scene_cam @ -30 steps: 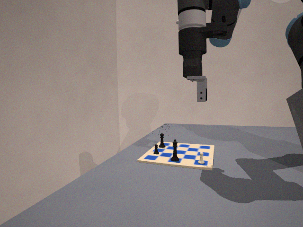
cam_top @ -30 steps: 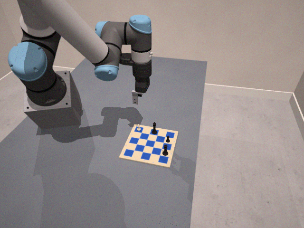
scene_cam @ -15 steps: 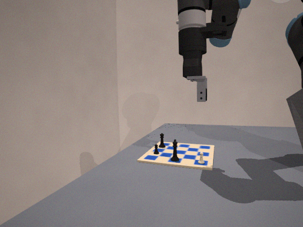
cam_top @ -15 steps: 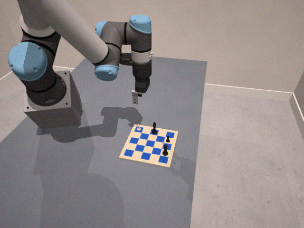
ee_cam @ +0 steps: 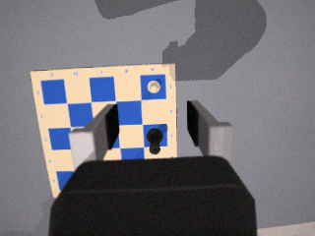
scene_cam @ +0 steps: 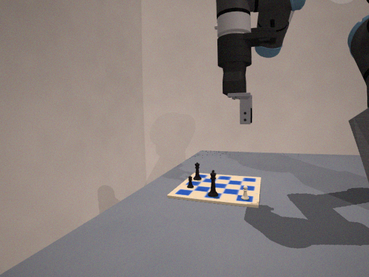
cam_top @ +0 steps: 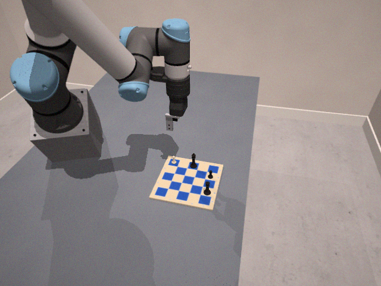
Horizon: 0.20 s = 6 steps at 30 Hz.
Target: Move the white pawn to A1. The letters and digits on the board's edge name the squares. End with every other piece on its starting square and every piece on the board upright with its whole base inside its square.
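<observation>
Pincer (cam_top: 171,122) hung fully open and empty, high above the tabletop (cam_top: 92,215), at upper centre of the top view. Below it lay the board (cam_top: 184,196). White pawn (cam_top: 174,159) stood upright on the board's upper-left corner square; two black pieces occupied the right side, and a third the middle of the top edge.

The arm is seen reaching from its base at the left of the top view toward the upper middle of the frame, with the wrist turned straight down. The gripper (cam_top: 171,122) is held high, pointing downward, and appears in the upper right of the exterior view (scene_cam: 244,113). In the wrist view its fingers are spread fully apart, with nothing between them.
</observation>
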{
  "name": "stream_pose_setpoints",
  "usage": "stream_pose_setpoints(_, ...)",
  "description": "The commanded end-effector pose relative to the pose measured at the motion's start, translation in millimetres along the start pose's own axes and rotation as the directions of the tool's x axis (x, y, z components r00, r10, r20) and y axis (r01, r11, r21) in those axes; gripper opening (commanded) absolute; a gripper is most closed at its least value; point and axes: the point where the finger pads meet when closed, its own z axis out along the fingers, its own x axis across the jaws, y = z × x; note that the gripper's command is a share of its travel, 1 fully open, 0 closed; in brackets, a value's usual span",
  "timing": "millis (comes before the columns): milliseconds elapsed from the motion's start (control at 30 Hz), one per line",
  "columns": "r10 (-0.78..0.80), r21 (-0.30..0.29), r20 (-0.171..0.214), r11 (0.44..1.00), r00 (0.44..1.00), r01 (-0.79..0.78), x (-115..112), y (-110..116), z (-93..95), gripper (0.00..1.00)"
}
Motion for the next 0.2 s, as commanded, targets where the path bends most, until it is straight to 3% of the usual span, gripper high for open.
stream_pose_setpoints(0,0.001,-0.005,-0.001,1.0,1.0,-0.001,0.1,2.0,-1.5,1.0)
stream_pose_setpoints(167,0.001,-0.005,-0.001,1.0,1.0,-0.001,0.1,2.0,-1.5,1.0)
